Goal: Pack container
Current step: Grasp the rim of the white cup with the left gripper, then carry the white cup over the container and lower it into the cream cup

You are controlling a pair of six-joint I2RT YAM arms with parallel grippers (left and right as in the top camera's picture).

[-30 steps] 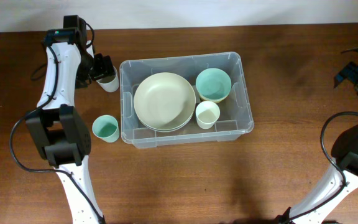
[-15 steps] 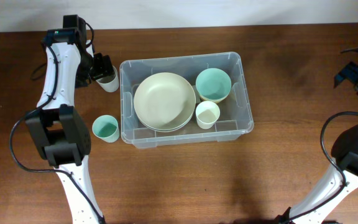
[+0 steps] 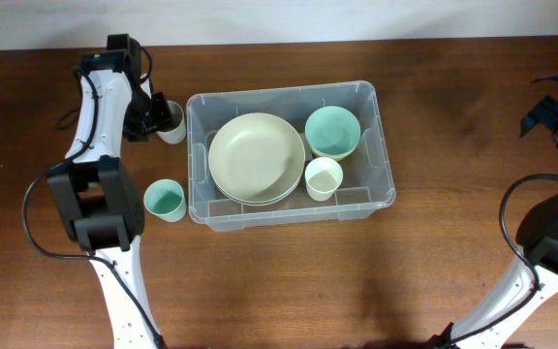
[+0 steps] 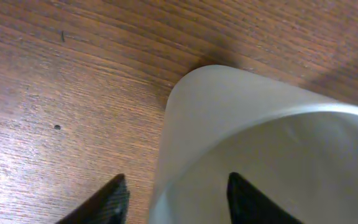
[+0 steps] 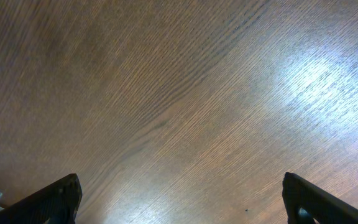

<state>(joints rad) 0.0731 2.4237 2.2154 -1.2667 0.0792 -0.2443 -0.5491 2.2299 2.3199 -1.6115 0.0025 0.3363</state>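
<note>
Straddling with our left claw [image 4: 176, 180] the wall of a white plastic cup [image 4: 260, 112]; pinching or not, we can't tell. Right claw [image 5: 180, 186] spread, empty. Clear rectangular plastic container [image 3: 387, 145] mid-counter [image 3: 289, 281] holds cream round plate [image 3: 257, 157], teal bowl [image 3: 332, 131], small white cup [image 3: 324, 178]. We reckon this cup and the teal plastic cup [image 3: 164, 201] remain.

One clear container [image 3: 279, 90], one cream plate [image 3: 257, 157], one teal bowl [image 3: 332, 131], three cups [image 3: 324, 178].

Straddles the wall of a white cup [image 4: 247, 118] with dark fingertips [image 4: 106, 202] of the left gripper [image 4: 179, 200], one outside, one inside, above wood-grain table [image 4: 55, 81].
</note>
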